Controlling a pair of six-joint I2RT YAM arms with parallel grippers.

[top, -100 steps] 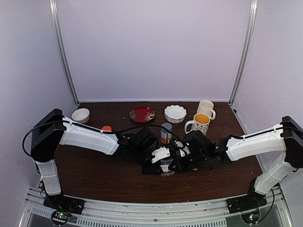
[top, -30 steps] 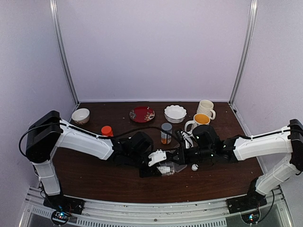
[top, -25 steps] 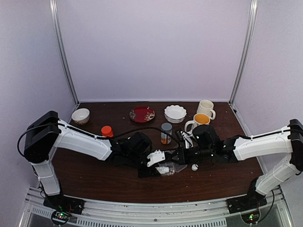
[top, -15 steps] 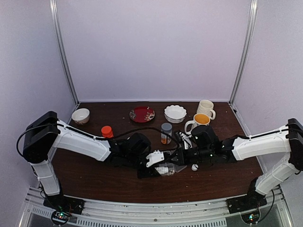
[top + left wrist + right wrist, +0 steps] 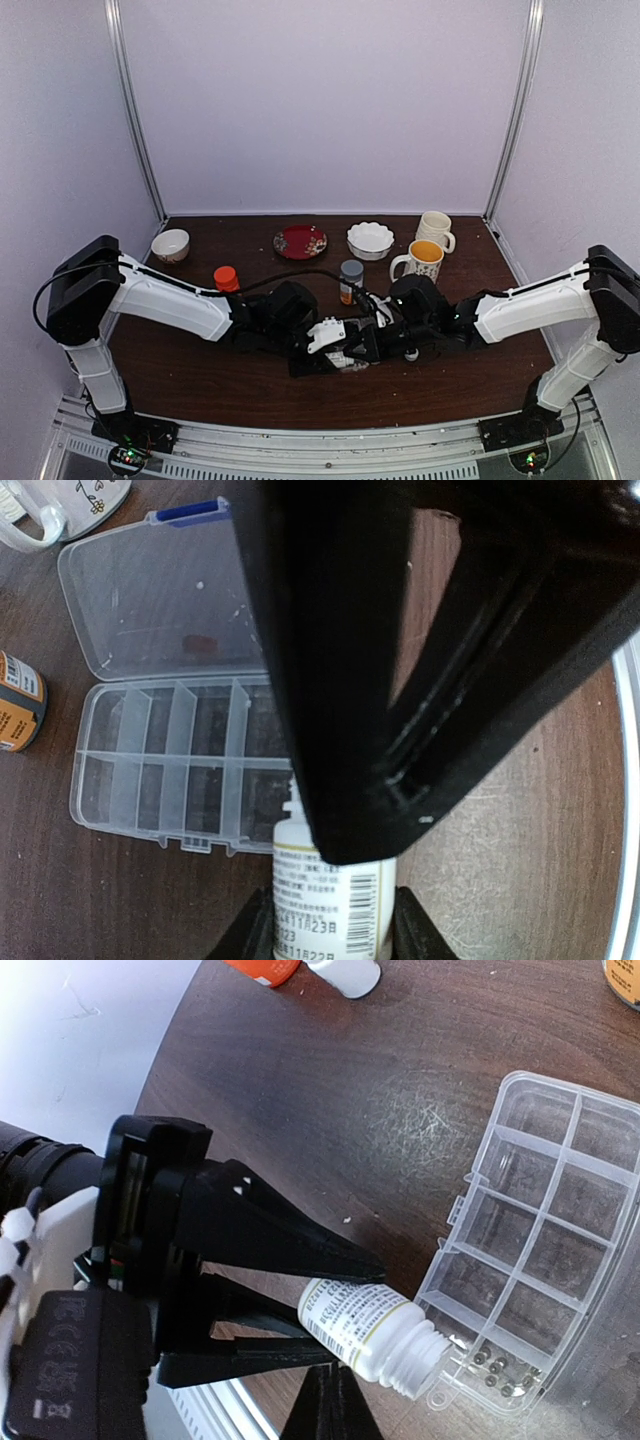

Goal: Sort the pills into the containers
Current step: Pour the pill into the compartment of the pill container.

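The clear organizer box (image 5: 165, 770) lies open on the table, its lid (image 5: 160, 600) folded back. My left gripper (image 5: 332, 922) is shut on a small white bottle (image 5: 330, 890). In the right wrist view this bottle (image 5: 365, 1325) is tilted, uncapped, with its mouth over the box's corner compartment (image 5: 500, 1355). Several tiny roundish pills (image 5: 497, 1372) lie in that compartment. My right gripper (image 5: 325, 1405) is shut and empty, just above the bottle. In the top view both grippers, left (image 5: 340, 356) and right (image 5: 373, 338), meet over the box, which is mostly hidden there.
An orange pill bottle (image 5: 350, 280) stands behind the grippers. An orange bottle stands at the left. Two mugs (image 5: 420, 262) (image 5: 435, 228), a white fluted bowl (image 5: 370, 240), a red plate (image 5: 300, 241) and a small bowl (image 5: 170, 244) line the back.
My right gripper has moved left, close to the left gripper and the bottle. The small white cap that lay beside the box is still in view by the right arm.
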